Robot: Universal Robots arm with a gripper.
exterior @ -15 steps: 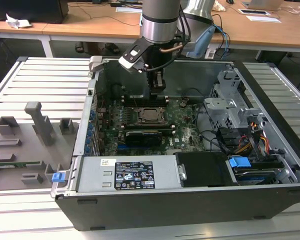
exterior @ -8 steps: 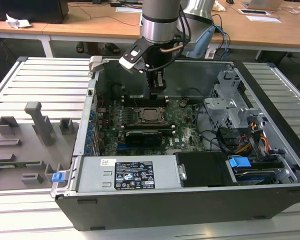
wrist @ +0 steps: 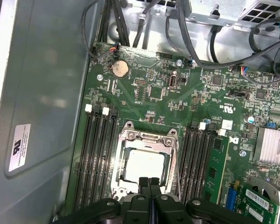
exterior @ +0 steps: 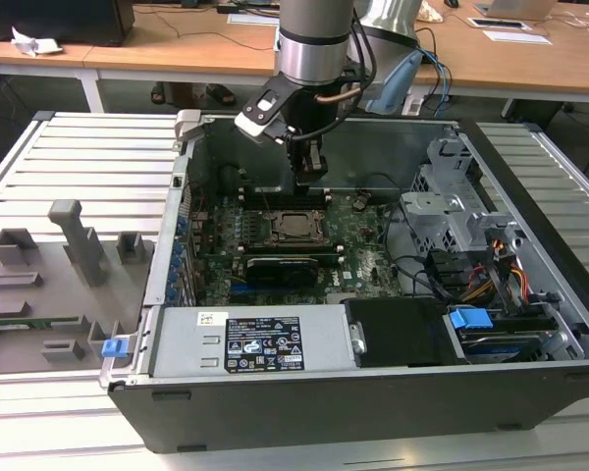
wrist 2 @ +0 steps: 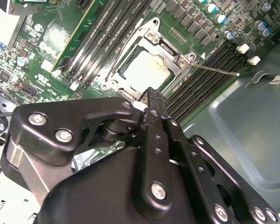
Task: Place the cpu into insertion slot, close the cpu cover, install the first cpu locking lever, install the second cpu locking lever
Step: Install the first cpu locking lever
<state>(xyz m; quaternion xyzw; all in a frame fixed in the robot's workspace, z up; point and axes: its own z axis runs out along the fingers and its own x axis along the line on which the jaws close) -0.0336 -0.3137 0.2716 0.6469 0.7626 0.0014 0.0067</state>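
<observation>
The cpu [wrist: 143, 164] lies silver face up in the insertion slot [exterior: 278, 228] on the green board. The cpu cover [wrist: 147, 136] lies flat over it, framing the chip [wrist 2: 147, 70] through its window. One thin metal locking lever [wrist 2: 214, 69] sticks out sideways from the socket over the memory slots. Another lever [wrist 2: 126, 53] runs along the cover's opposite edge. My gripper [wrist: 149, 181] is shut with nothing between its fingers. Its tip [wrist 2: 151, 92] hovers at the socket's edge, and in the exterior view the gripper [exterior: 311, 179] hangs just above the far side of the socket.
Black memory slots [wrist: 98, 154] flank the socket on both sides. A long black card [exterior: 290, 267] sits nearer in the exterior view, then the power supply [exterior: 260, 339]. A drive cage [exterior: 452, 206] and cables [exterior: 471, 280] fill the exterior view's right. The case wall [wrist: 37, 93] is close.
</observation>
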